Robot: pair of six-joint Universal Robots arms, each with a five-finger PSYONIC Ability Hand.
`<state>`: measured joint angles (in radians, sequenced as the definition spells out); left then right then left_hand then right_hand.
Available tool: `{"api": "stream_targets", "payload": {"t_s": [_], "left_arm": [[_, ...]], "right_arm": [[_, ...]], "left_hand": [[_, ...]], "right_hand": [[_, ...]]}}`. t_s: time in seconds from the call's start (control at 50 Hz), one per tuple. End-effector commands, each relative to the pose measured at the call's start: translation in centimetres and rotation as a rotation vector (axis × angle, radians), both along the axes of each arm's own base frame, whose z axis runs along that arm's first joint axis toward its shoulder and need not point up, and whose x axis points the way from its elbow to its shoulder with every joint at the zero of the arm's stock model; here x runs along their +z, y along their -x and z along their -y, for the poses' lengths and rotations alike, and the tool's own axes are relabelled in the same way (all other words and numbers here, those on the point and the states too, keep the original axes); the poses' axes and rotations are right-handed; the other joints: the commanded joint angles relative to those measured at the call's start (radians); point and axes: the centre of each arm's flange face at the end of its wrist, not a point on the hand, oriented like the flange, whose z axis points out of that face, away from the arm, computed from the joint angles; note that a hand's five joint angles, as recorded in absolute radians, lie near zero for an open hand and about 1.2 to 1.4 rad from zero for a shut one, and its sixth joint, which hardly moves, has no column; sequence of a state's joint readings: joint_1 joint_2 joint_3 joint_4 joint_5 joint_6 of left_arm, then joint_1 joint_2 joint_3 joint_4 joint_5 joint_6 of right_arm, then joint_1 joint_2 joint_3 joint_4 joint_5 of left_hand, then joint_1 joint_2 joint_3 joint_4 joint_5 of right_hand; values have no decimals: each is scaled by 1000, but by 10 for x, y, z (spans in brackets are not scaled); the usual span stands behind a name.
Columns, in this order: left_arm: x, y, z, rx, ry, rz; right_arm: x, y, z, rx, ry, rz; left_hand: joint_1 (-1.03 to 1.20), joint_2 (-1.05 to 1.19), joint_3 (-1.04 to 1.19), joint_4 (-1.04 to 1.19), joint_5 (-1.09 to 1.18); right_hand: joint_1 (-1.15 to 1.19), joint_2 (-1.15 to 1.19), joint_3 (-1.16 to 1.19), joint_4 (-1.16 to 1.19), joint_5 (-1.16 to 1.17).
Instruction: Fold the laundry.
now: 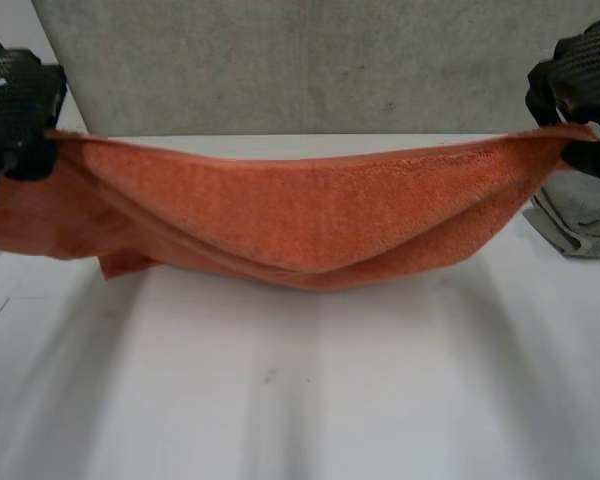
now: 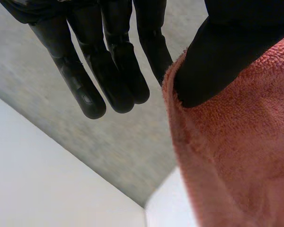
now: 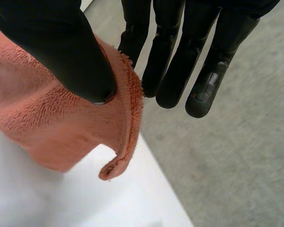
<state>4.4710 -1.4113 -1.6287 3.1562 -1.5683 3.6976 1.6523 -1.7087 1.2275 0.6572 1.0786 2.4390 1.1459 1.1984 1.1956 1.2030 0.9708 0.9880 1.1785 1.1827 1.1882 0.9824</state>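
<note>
Towel, orange, strung across the scene between both hands, slack in the middle. Nearest: white table, with the towel's sagging belly low over it, touching or just clear, hard to tell. Seems doubled already, one layer hanging in front of another, a loose flap drooping at the left end. Farther back and higher, top edge drawn into a near-straight line from left to right.

Likely step: part-folded towel held up by its two top corners, ready to be laid down for the next fold. Next move calls for lowering both ends together and evenly, keeping the edge taut so the layers land flat, with no letting go until cloth rests on the table.

Left hand at the left corner: thumb pressed onto the cloth, fingers nearly straight and close together, only the nearest at the towel's edge. Corner pinched between thumb and that finger, by the look of it. Right hand at the right corner: same hold, fingers straight with narrow gaps, corner tip curling loose below the thumb.

Far right, just beyond the towel's end: grey cloth folded on the table. Farthest: grey wall.
</note>
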Motion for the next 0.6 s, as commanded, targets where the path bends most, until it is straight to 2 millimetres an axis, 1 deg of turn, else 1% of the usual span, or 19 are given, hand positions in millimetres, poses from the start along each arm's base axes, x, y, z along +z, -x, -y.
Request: {"api": "stream_targets", "payload": {"t_s": [0.02, 0.06, 0.12, 0.14, 0.18, 0.22, 0.26, 0.28, 0.32, 0.36, 0.4, 0.42, 0.44, 0.46, 0.5, 0.52, 0.54, 0.58, 0.6], "left_arm": [[-51, 9, 13, -85, -256, 82], [-69, 12, 23, -94, -309, 127], [-89, 16, 34, -106, -350, 192], [-102, 18, 46, -111, -362, 239], [-109, 21, 57, -113, -358, 269], [-121, 28, 78, -118, -340, 312], [-124, 30, 92, -109, -304, 318], [-123, 32, 101, -101, -276, 317], [-114, 39, 130, -75, -141, 302], [-104, 43, 144, -59, -49, 282], [-76, 47, 167, -22, 144, 238], [-64, 48, 173, -10, 215, 220], [-52, 49, 177, 1, 283, 204], [-26, 50, 183, 17, 419, 165], [-2, 51, 186, 39, 540, 133], [9, 50, 186, 49, 591, 118], [31, 50, 182, 60, 687, 86], [50, 50, 176, 65, 760, 58], [57, 49, 172, 66, 780, 44]], "right_arm": [[-50, -1, 37, -3, -195, -248], [-74, -12, 50, 4, -265, -296], [-93, -24, 58, 15, -306, -332], [-105, -34, 66, 24, -314, -346], [-114, -42, 73, 25, -301, -346], [-123, -52, 94, -2, -248, -307], [-128, -57, 111, -30, -206, -268], [-130, -60, 129, -70, -156, -223], [-128, -63, 147, -107, -90, -174], [-114, -68, 173, -159, 40, -98], [-98, -70, 188, -194, 146, -40], [-87, -71, 195, -209, 207, -9], [-63, -73, 205, -232, 331, 52], [-49, -73, 208, -242, 396, 85], [-23, -73, 211, -250, 515, 146], [0, -73, 211, -260, 615, 201], [9, -74, 210, -258, 658, 227], [26, -77, 204, -247, 722, 269], [41, -79, 196, -238, 770, 298]], "left_hand": [[250, 198, 201, 193, 251], [250, 198, 201, 193, 251], [250, 198, 201, 193, 251], [250, 198, 201, 193, 251], [250, 198, 201, 193, 251], [250, 198, 201, 193, 251], [250, 198, 201, 193, 251], [250, 198, 201, 193, 251], [250, 198, 201, 193, 251], [250, 198, 201, 193, 251], [250, 198, 201, 193, 251], [250, 198, 201, 193, 251], [250, 198, 201, 193, 251], [250, 198, 201, 193, 251], [250, 198, 201, 193, 251], [250, 198, 201, 193, 251], [250, 198, 201, 193, 251], [250, 198, 201, 193, 251], [250, 198, 201, 193, 251]], "right_hand": [[408, 218, 214, 208, 239], [408, 218, 214, 208, 239], [408, 218, 214, 208, 239], [408, 218, 214, 208, 239], [408, 218, 214, 208, 239], [408, 218, 214, 208, 239], [408, 218, 214, 208, 239], [408, 218, 214, 208, 239], [408, 218, 214, 208, 239], [408, 218, 214, 208, 239], [408, 218, 214, 208, 239], [408, 218, 214, 208, 239], [408, 218, 214, 208, 239], [408, 218, 214, 208, 239], [408, 218, 214, 208, 239], [408, 218, 214, 208, 239], [408, 218, 214, 208, 239], [408, 218, 214, 208, 239], [408, 218, 214, 208, 239]]}}
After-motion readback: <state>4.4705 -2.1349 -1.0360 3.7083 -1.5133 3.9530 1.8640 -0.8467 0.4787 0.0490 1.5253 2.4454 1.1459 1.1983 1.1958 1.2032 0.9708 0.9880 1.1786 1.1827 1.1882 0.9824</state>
